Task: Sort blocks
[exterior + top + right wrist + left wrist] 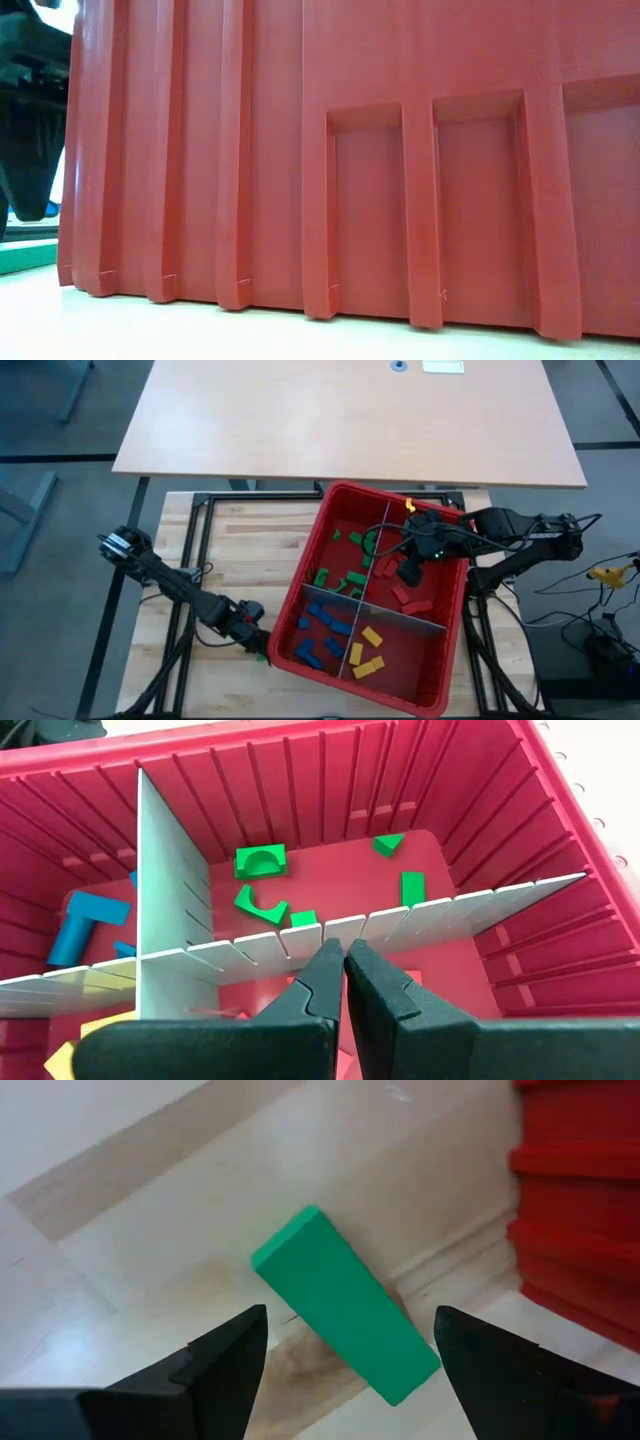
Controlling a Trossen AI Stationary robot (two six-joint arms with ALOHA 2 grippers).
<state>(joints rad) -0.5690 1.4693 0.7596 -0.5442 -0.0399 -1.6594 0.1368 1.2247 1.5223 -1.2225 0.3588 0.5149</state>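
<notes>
A red bin [445,660], split by grey dividers [395,618] into four compartments, sits on a wooden desk [250,540]. Nearest compartments: blue blocks [325,625] on the left, yellow blocks [366,655] on the right. Farther compartments: green blocks [345,578] on the left, red blocks [412,600] on the right. Outside the bin, just beside its near left corner, a single green block [345,1318] lies flat on the desk; the left end effector [350,1365] is spread wide, one finger on each side of it, not touching. The right end effector [344,982] hangs inside the bin over the red compartment, fingers pressed together, holding nothing
</notes>
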